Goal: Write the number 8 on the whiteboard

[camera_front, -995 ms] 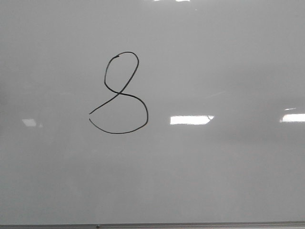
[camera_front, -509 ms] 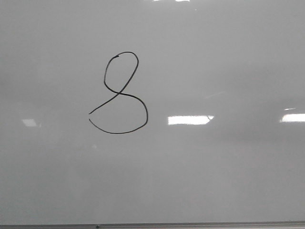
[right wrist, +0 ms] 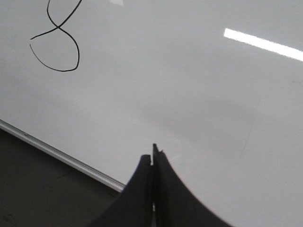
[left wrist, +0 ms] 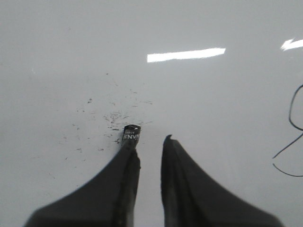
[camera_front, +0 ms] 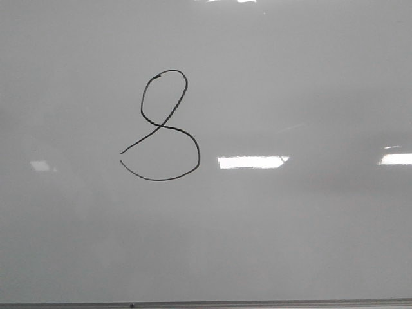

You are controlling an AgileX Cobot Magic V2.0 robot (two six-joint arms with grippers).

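A: Between the left gripper [left wrist: 150, 139] fingers there's a narrow gap, nothing spanning it. Something dark with white lettering sits at the tip of 1 finger [left wrist: 131, 134]; can't tell if it's a marker end or a label. Right gripper [right wrist: 152, 153] is pinched closed, empty as far as I can see.

B: And the number 8 [camera_front: 160, 125]?

A: Drawn, left of centre on the whiteboard [camera_front: 309, 244], well apart from both grippers. Thin black line, small upper loop, wider lower loop with a gap at its left. Looks done to me.

B: Risks?

A: Fresh ink on a glossy board smears easily. Any finger sweeping back across it would wipe the stroke. Board is hard and slick, so a tip dragged on contact would leave a stray line. Black specks [left wrist: 111, 118] already dot the surface just ahead of the left fingers.

B: Surface otherwise?

A: Flat grey-white, mirror-like, bright rectangular reflections [camera_front: 251, 162], thin metal frame [right wrist: 61, 155] along the bottom edge.
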